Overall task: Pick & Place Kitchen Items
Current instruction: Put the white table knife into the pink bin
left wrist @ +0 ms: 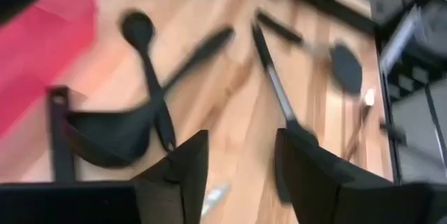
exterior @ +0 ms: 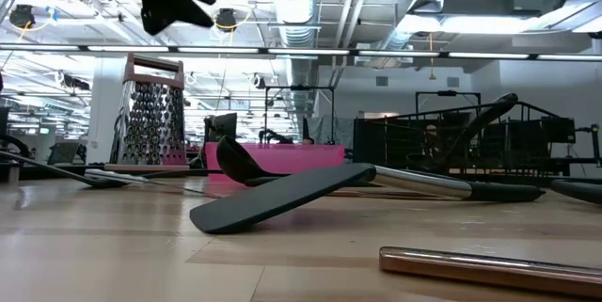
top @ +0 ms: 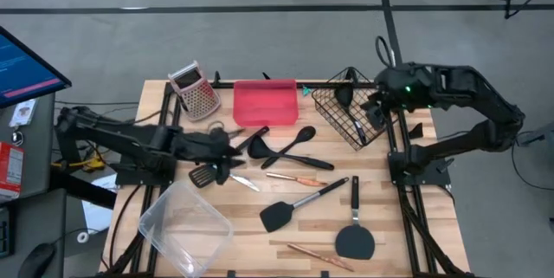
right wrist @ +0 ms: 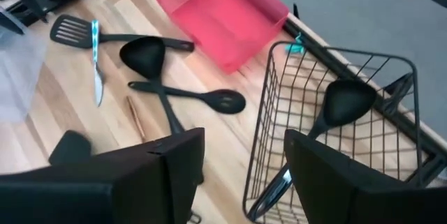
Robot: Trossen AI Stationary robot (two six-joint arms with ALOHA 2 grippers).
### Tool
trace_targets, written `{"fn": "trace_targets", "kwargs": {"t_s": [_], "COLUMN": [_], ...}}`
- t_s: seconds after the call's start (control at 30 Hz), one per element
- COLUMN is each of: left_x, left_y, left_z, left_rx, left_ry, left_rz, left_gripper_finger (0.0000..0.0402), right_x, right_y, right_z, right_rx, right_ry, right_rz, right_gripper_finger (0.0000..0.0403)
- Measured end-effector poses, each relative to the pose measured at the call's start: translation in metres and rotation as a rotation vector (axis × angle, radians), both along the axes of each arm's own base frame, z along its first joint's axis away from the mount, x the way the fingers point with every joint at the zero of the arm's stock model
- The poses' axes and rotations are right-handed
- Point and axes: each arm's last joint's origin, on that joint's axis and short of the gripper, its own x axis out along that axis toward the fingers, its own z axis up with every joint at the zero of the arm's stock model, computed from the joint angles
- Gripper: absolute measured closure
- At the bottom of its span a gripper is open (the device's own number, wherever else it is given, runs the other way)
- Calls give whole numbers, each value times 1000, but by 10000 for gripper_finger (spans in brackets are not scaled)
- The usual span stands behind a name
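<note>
Over the desk (top: 433, 217) centre | your left claw (top: 235, 158) hangs released above the black ladle (top: 260, 136) | right claw (top: 374, 109) released over the wire basket (top: 351, 115), one ladle inside | risk: crossed handles snag, dragging neighbours.

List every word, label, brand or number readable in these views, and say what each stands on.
None can be read.
Blue monitor screen beside the table: lines of text, too small to read.
Red-and-white label on the grey cabinet: print too small to read.
Box grater, red tray, wire basket, utensils: no visible lettering.
</note>
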Motion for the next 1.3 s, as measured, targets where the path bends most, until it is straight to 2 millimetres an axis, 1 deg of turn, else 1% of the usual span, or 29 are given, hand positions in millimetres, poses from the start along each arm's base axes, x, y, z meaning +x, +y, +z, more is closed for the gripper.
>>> {"fn": "trace_targets", "kwargs": {"t_s": [0.1,0.23,0.37,0.6,0.83,0.9,1.1,1.3], "left_x": [8,13,14,14,8,2,-6,-14], "left_y": [-1,3,11,13,13,14,15,16], "left_z": [-10,-21,-37,-70,-89,-95,-115,-128], "left_rx": [29,119,148,249,266,277,294,332], "left_ry": [59,142,282,418,439,462,459,487], "left_rz": [-67,-122,-169,-303,-363,-378,-399,-446], "left_gripper_finger": [216,177,157,160,155,155,155,163], "right_x": [-6,-12,-13,-9,-9,-8,-5,-1], "right_y": [10,20,28,40,48,50,54,55], "right_z": [0,0,-1,-3,-5,-5,-6,-7], "right_rx": [1,2,15,37,69,71,58,56], "right_ry": [-6,-13,-17,-24,-20,-21,-17,-8], "right_rz": [-9,-23,-22,-13,0,1,8,8], "right_gripper_finger": [203,202,203,208,208,207,210,213]}}
